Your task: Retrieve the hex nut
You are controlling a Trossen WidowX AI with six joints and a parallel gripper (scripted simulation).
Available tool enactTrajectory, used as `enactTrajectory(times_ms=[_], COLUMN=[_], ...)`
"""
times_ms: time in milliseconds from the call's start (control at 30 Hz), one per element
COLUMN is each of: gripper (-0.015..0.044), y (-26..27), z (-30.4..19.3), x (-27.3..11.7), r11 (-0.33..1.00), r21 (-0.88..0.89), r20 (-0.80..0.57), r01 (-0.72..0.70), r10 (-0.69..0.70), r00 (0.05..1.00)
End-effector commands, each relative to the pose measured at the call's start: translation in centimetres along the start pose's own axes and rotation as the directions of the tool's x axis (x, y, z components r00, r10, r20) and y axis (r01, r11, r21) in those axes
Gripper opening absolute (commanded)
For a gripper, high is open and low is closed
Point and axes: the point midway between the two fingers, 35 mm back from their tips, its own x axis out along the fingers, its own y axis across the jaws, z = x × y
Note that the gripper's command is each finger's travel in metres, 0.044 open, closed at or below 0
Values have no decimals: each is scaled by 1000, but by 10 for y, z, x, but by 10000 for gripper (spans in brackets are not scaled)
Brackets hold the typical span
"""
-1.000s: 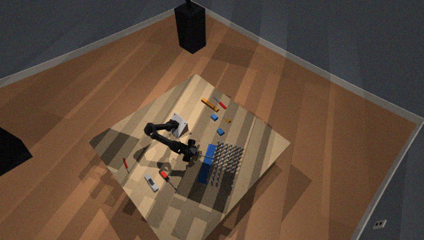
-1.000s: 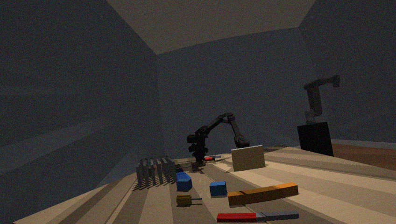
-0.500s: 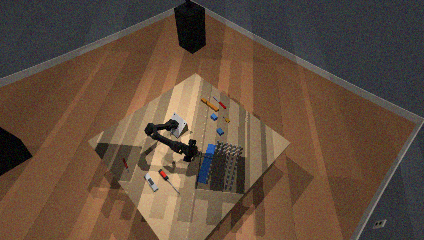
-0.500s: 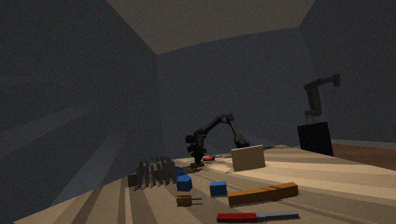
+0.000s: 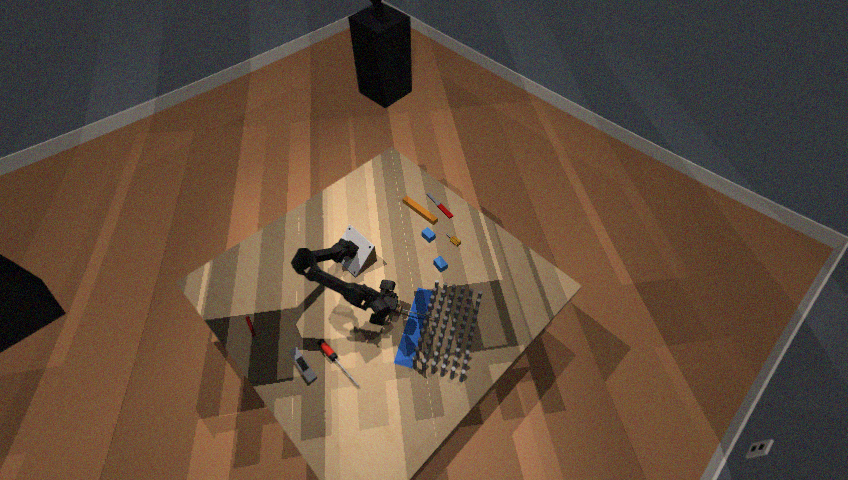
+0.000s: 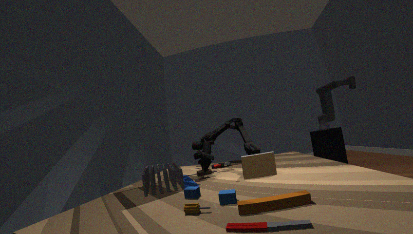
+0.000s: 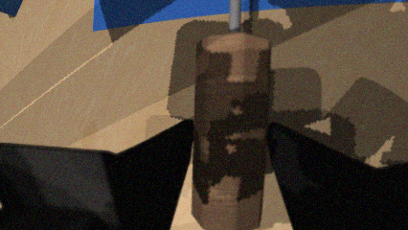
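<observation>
My gripper (image 5: 395, 309) (image 6: 204, 172) (image 7: 231, 126) is shut on the brown handle (image 7: 232, 96) of a tool, low over the table in front of the spacers. The tool's thin grey shaft (image 7: 235, 16) runs forward from the handle, across the blue taped strip (image 5: 404, 358) (image 7: 211, 11) (image 6: 189, 181), toward the spacer field. Its far end is lost among the spacers. The metal spacers (image 5: 462, 375) (image 6: 145, 182) stand upright in several rows behind the strip. I cannot make out the hex nut in any view.
Blue blocks (image 5: 428, 234) (image 6: 227, 197), an orange bar (image 5: 420, 209) (image 6: 273, 203), a yellow-handled tool (image 5: 455, 240) (image 6: 191, 208) and a red-handled tool (image 5: 445, 210) (image 6: 246, 226) lie beyond one end of the field. A red-black screwdriver (image 5: 327, 349) and grey tool (image 5: 305, 366) lie on the other side.
</observation>
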Motion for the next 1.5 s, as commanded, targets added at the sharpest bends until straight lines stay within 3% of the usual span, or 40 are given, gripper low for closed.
enactTrajectory(times_ms=[0,1467], gripper=[0,0], y=[-1,-1], z=[5,33], x=[0,10], r11=[1000,1000], r21=[3,4], r20=[6,8], r01=[4,5], r10=[-4,-5], r00=[1000,1000])
